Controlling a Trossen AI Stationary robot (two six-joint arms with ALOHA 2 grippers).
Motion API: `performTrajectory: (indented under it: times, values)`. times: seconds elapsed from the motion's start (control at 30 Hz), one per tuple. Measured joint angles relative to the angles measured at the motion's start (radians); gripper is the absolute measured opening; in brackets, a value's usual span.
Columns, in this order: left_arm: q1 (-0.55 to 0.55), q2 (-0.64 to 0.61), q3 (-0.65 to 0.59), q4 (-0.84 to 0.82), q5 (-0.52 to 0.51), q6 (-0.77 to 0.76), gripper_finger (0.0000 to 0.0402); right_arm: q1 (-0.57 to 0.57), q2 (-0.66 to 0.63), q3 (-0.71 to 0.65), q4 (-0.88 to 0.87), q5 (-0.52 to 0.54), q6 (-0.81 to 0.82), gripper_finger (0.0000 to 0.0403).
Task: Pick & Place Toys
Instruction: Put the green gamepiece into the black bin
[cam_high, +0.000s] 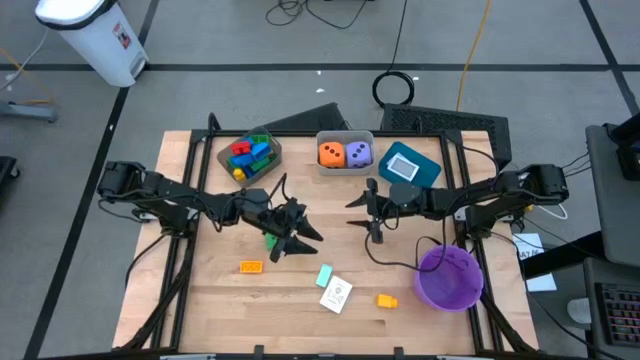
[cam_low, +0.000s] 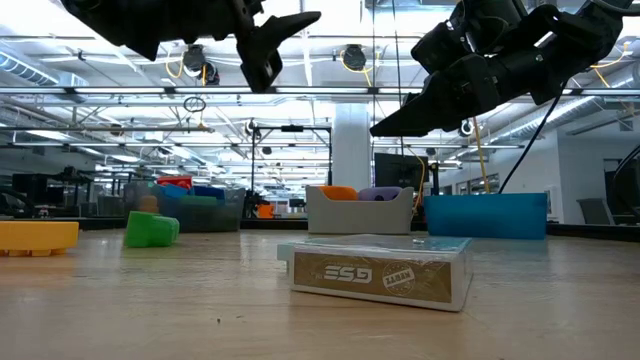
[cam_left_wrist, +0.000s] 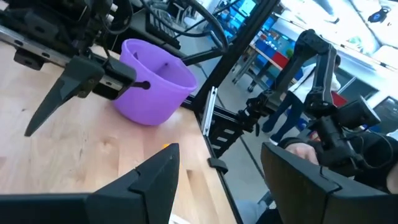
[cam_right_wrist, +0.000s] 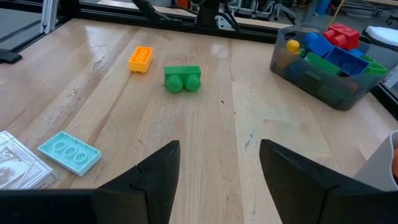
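Note:
Several toys lie flat on the wooden table: a green block (cam_high: 270, 240) (cam_right_wrist: 182, 78), an orange block (cam_high: 250, 266) (cam_right_wrist: 140, 59), a teal block (cam_high: 324, 275) (cam_right_wrist: 69, 152), a white card pack (cam_high: 337, 295) (cam_low: 380, 271) and a yellow-orange block (cam_high: 386, 299). My left gripper (cam_high: 298, 242) (cam_left_wrist: 219, 152) hangs open above the table beside the green block, pointing level toward the right edge. My right gripper (cam_high: 362, 218) (cam_right_wrist: 217, 146) hangs open above the table's middle, facing the left side. Neither has anything between its fingers.
At the far edge stand a bin of coloured blocks (cam_high: 248, 153) (cam_right_wrist: 329, 59), a grey bin (cam_high: 343, 153) with an orange and a purple die, and a teal bin (cam_high: 408, 165). A purple bowl (cam_high: 448, 277) (cam_left_wrist: 155, 81) stands near the right front.

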Motion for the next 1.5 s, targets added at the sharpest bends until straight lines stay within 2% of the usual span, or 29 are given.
performTrajectory:
  times: [0.37, 0.73, 0.97, 1.2, 1.3, 1.5]
  values:
    - [0.0, 0.0, 0.0, 0.003, -0.002, -0.037, 0.0232, 0.0, 0.0, 0.0, 0.0, 0.0, 0.0, 0.0212]
    - [-0.005, 0.0, 0.0, 0.0, -0.077, 0.011, 0.0232, 0.0, 0.0, 0.0, 0.0, 0.0, 0.0, 0.0212]
    - [-0.005, 0.0, 0.001, -0.108, -0.107, 0.374, 0.0232, 0.0, 0.0, 0.0, -0.007, 0.0, 0.0, 0.0212]
    - [-0.005, 0.0, 0.001, -0.23, -0.107, 0.872, 0.0232, 0.0, 0.0, 0.0, -0.009, -0.001, 0.0, 0.0212]
    - [-0.006, 0.0, 0.001, -0.231, -0.118, 0.999, 0.0232, 0.0, 0.0, 0.0, -0.008, -0.001, 0.015, 0.0212]
    - [-0.005, 0.0, 0.001, -0.249, -0.193, 1.149, 0.0232, 0.001, 0.0, 0.0, -0.008, -0.001, 0.018, 0.0212]
